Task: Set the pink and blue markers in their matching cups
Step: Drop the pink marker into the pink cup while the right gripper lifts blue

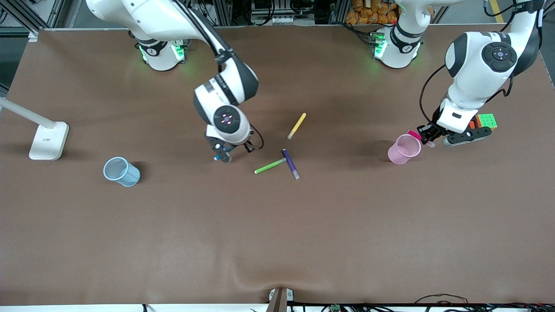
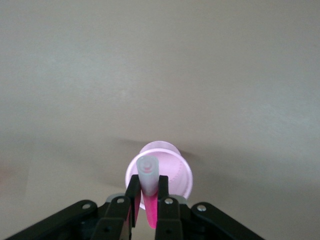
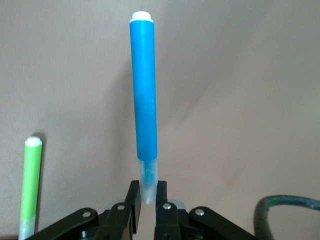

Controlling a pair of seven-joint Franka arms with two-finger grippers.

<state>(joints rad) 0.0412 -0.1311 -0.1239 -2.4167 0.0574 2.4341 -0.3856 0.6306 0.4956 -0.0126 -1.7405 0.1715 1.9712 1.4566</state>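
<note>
My left gripper is shut on the pink marker, which is tilted with one end over the rim of the pale pink cup. In the left wrist view the marker's pale cap shows against the mouth of the pink cup, between the fingers of the left gripper. My right gripper is low over the table's middle. It is shut on the greyish cap end of the blue marker, whose body points away from the right gripper. The pale blue cup stands toward the right arm's end.
A green marker and a dark purple marker lie touching beside the right gripper, and a yellow marker lies farther from the front camera. A colour cube sits by the left gripper. A white lamp base stands at the right arm's end.
</note>
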